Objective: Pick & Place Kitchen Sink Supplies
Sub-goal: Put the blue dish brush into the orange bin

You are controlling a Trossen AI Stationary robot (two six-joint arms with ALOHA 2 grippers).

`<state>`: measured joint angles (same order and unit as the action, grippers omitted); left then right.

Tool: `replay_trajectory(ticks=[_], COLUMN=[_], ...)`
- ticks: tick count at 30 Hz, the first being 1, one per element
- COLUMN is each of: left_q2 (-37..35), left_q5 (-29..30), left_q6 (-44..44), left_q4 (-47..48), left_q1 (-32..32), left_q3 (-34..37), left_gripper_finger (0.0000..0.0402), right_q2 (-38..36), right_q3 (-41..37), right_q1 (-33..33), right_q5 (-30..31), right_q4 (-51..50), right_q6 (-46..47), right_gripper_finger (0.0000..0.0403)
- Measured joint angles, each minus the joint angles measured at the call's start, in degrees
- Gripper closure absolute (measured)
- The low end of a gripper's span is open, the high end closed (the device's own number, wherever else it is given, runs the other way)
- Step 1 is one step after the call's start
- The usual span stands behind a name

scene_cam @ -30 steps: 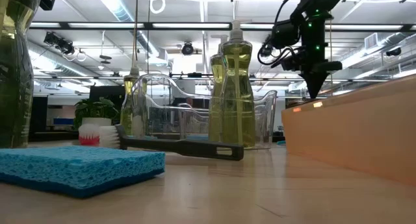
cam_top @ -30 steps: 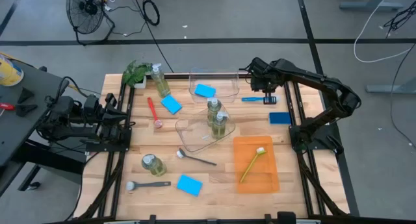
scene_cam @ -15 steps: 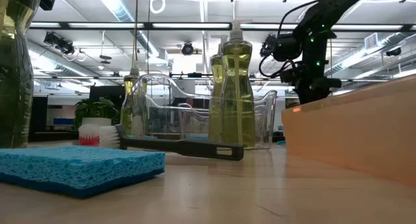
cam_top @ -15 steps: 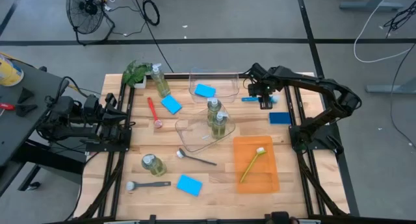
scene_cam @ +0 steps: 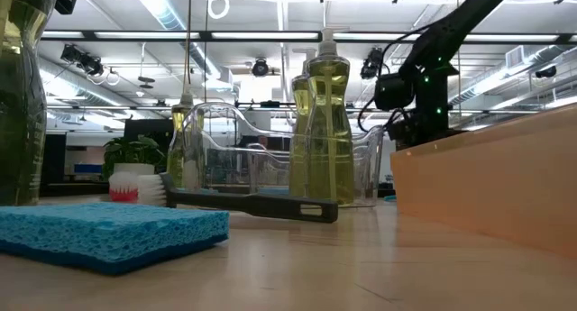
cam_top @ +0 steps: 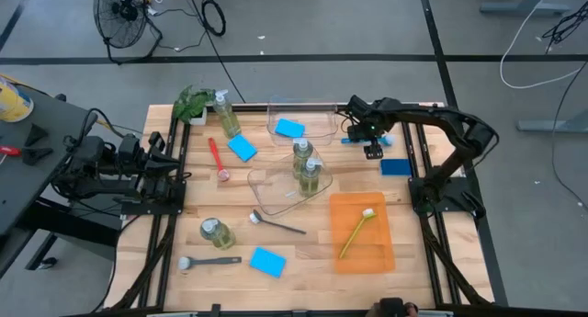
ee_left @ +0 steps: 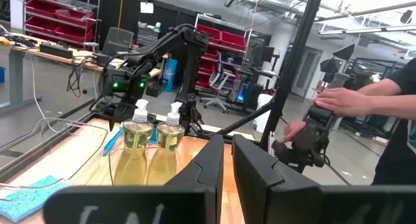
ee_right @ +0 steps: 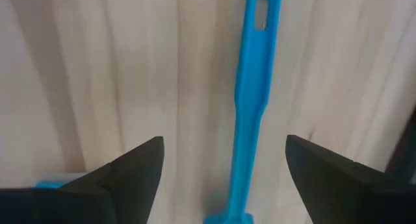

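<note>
Since a second ago my right gripper (ee_right: 224,165) has dropped over the blue brush (ee_right: 250,107), fingers spread wide, straddling its slim, flat plastic handle on bare wood. Brush head is cut off. Left gripper (ee_left: 226,175) idles at table's left edge, fingers together.

Orange tray (cam_top: 378,246) lay on surface (cam_top: 303,262) near clear bins (cam_top: 276,193); plant (cam_top: 192,103) stood at corner; fan (cam_top: 120,14) on floor; person (ee_left: 390,113) beyond.

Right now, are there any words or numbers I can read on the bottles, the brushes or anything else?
None can be read.
Bottles: no label shows.
Blue brush: plain handle, no writing.
Sponge: plain.
Orange tray: plain.
Room behind the table: anything printed is too small to read.
</note>
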<state>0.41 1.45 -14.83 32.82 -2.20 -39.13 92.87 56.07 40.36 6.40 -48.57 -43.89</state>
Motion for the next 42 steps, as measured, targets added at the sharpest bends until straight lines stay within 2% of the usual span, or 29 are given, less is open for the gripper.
replay_trajectory(ticks=[8, 14, 20, 29, 32, 42], left_q2=[0.00, 0.00, 0.00, 0.02, 0.00, 0.00], left_q5=[0.00, 0.00, 0.00, -0.02, 0.00, 0.00], left_q6=[-0.01, 0.00, 0.00, 0.00, 0.00, 0.00], left_q4=[0.01, 0.00, 0.02, 0.02, 0.01, 0.01], left_q1=[-0.02, -0.02, -0.02, -0.02, -0.02, -0.01], left_q3=[0.00, 0.00, 0.00, 0.00, 0.00, 0.00], left_gripper_finger=[0.0365, 0.0365, 0.0365, 0.0365, 0.0365, 0.0365], right_q2=[3.82, 5.45, 5.47, 5.47, 5.47, 4.36], right_q3=[0.00, 0.00, 0.00, 0.00, 0.00, 0.04], right_q1=[1.55, 2.29, 2.27, 2.36, 2.36, 2.33], right_q5=[2.57, 3.20, 2.89, 6.68, 6.93, 7.82], right_q4=[1.56, 1.33, 1.48, 1.02, 0.60, -3.34], right_q6=[1.38, 1.39, 1.40, 2.92, 3.40, 4.95], right_gripper_finger=[0.0092, 0.0135, 0.0211, 0.0346, 0.0377, 0.0386])
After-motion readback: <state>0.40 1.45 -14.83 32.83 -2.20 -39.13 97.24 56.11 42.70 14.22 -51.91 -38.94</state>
